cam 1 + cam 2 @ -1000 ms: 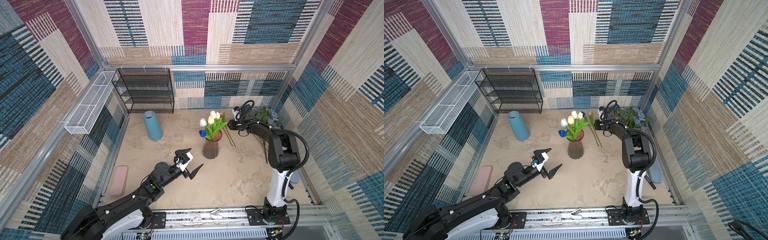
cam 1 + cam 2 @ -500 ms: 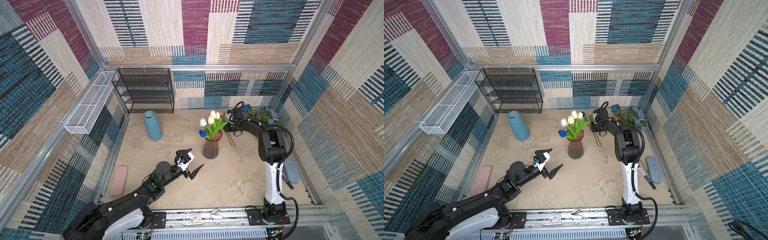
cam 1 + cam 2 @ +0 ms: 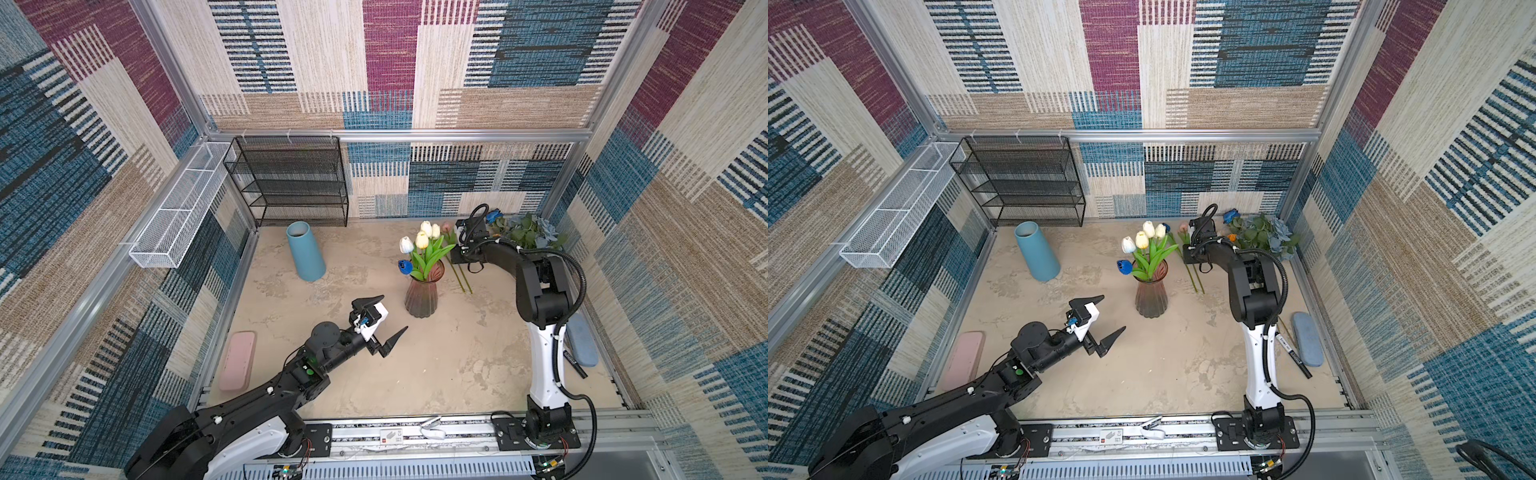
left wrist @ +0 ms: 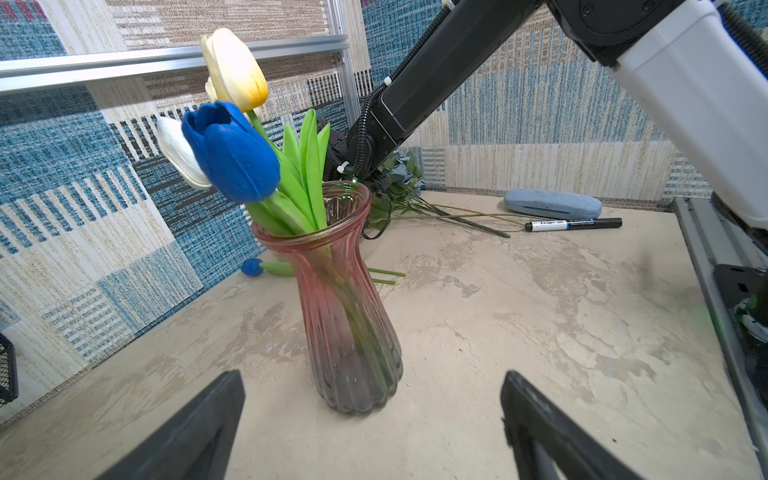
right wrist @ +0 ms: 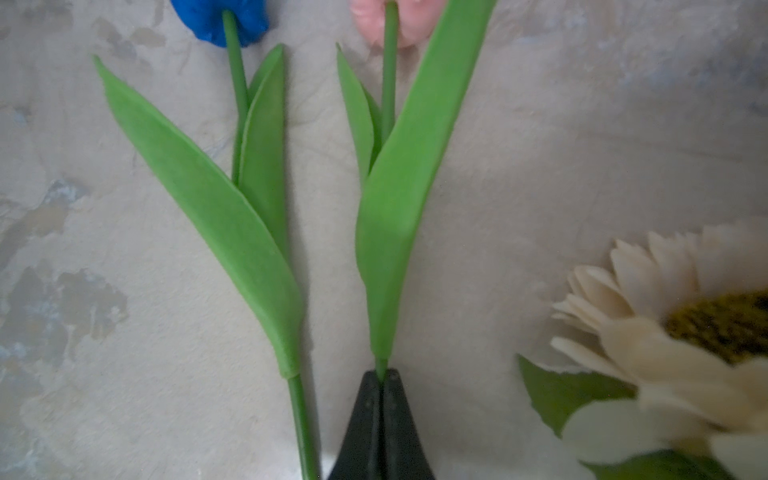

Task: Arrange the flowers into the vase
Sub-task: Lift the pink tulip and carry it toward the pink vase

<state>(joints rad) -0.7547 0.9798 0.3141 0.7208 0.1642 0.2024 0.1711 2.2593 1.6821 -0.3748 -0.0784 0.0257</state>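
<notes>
Pink tulip (image 5: 395,208) has its stem pinched by the right gripper (image 5: 380,376), while the left gripper (image 3: 392,312) stands wide open facing the vase (image 4: 349,324).

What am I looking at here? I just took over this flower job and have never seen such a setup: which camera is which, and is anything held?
Two robot arms with pincer grippers work over one table. Both top views look down on the whole scene; each wrist view looks out past that arm's own gripper. The left gripper is open and empty, facing the pink glass vase, which already holds several tulips. The right gripper, at the back, is shut on the stem of a pink tulip lying on the table, beside a loose blue tulip and a cream sunflower. More flowers lie in the back right corner. A blue vase stands at back left.
</notes>
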